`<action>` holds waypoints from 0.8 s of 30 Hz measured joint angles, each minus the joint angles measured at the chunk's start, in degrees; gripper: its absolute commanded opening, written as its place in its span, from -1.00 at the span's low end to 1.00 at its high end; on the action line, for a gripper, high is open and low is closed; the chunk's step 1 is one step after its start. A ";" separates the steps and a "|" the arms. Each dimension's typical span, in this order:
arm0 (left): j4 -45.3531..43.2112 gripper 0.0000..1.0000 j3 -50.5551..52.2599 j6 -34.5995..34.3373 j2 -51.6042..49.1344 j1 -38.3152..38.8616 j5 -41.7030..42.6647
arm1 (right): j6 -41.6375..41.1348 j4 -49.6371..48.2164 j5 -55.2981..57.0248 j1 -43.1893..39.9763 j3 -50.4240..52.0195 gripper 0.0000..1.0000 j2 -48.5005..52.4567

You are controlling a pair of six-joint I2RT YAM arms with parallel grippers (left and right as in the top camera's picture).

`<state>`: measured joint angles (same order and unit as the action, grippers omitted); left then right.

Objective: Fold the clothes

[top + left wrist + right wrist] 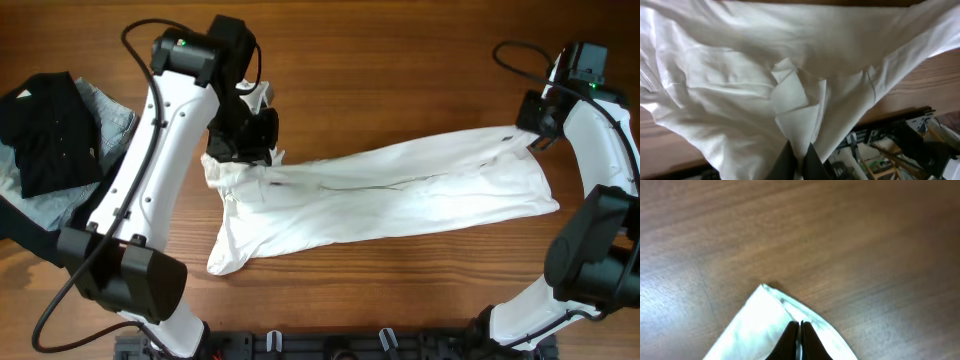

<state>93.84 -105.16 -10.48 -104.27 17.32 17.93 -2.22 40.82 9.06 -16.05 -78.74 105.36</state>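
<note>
Overhead, the table [400, 60] carries a white garment [400, 195] stretched mid-table between both arms. Judged best practice: hold it taut, lay it flat, then fold evenly. At the far left lies a heap of spare clothes [50, 140]. The left gripper [799, 161] pinches a bunched end; the right gripper [800, 337] clamps one corner. Sleeves and collar are indistinguishable, and the bunching hides the layers.

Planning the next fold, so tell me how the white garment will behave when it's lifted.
Probably very floppy: the white garment bunches and wrinkles between the left gripper and right gripper, each pinching an end. Likely light, since small pinches hold it. Its loose lower corner would probably trail on the table.
</note>
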 measured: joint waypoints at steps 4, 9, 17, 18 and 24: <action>2.38 -0.92 1.14 -1.07 0.00 3.26 0.00 | 0.20 1.88 3.30 -0.02 0.02 -0.90 0.00; 2.43 -0.92 1.73 -2.32 0.00 9.49 -0.02 | 0.22 5.88 7.74 -0.02 0.50 -0.89 0.00; 2.34 -0.89 1.77 -4.37 0.00 10.27 -6.56 | -0.76 12.46 12.24 -0.02 0.66 -0.82 0.00; 2.10 -0.89 1.77 -4.70 0.00 10.27 -7.19 | -1.07 12.76 12.72 -0.09 0.66 -0.79 0.00; -0.70 -0.84 4.02 -5.88 0.02 10.27 -9.60 | -1.64 13.03 14.01 -0.66 0.66 -0.75 0.00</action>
<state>93.14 -101.14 -16.36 -104.25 27.59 8.34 -3.86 53.84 23.07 -16.71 -78.08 105.36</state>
